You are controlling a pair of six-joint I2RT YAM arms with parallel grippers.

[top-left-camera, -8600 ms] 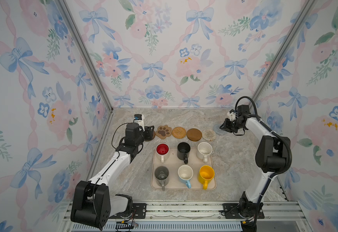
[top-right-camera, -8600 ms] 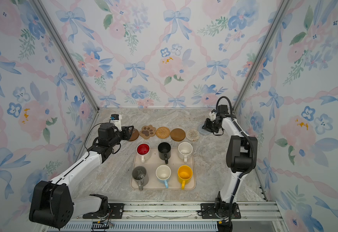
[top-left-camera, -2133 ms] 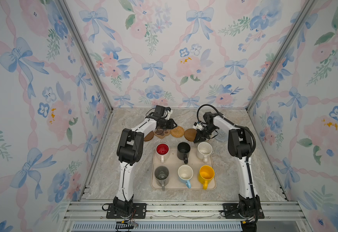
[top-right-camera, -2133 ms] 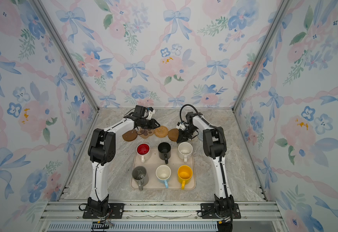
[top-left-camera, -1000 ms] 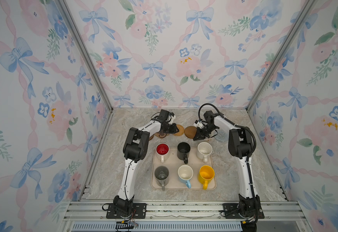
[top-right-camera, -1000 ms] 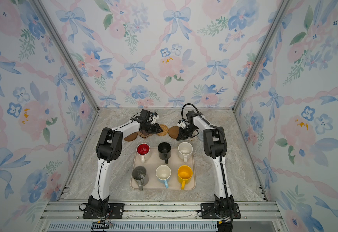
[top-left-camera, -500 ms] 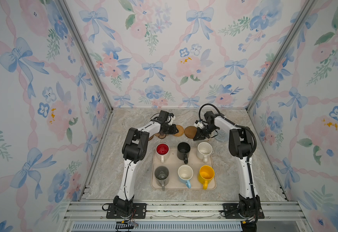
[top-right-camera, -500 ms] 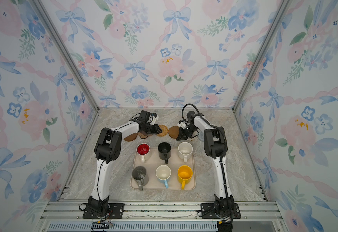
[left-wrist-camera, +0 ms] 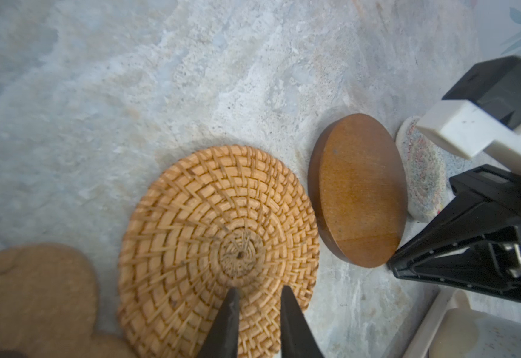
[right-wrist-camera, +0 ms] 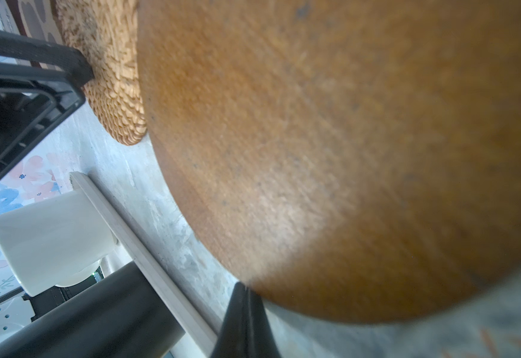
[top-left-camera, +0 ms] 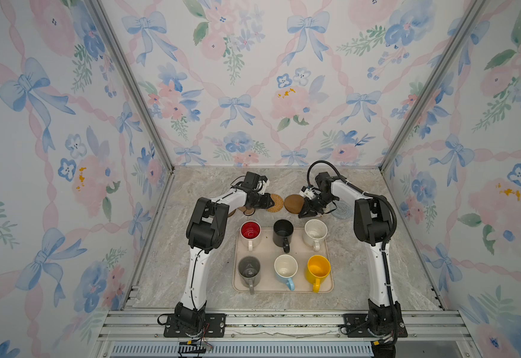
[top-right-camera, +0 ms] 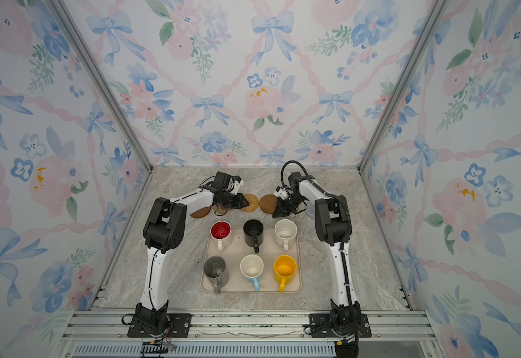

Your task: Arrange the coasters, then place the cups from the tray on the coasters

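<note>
L tool [left-wrist-camera: 259,293]: tips slightly spread, set down on the tan rattan coaster [left-wrist-camera: 219,217], nothing pinched betw. them. R tool [right-wrist-camera: 243,289]: pressed together, tip placed at the edge of the dark wooden disc [right-wrist-camera: 346,139], just beside the rattan one. Both coasters are seen flat on the tabletop [top-left-camera: 377,263], beyond the tray [top-left-camera: 330,286]. Six cups [top-left-camera: 283,231] are seen upright in the tray.

Both top views are bright, evenly lit and sharp; the tray [top-left-camera: 299,249] has only soft, faint shadows. In the right wrist view the wooden disc [right-wrist-camera: 346,155] beyond the tray is slightly blurred.
</note>
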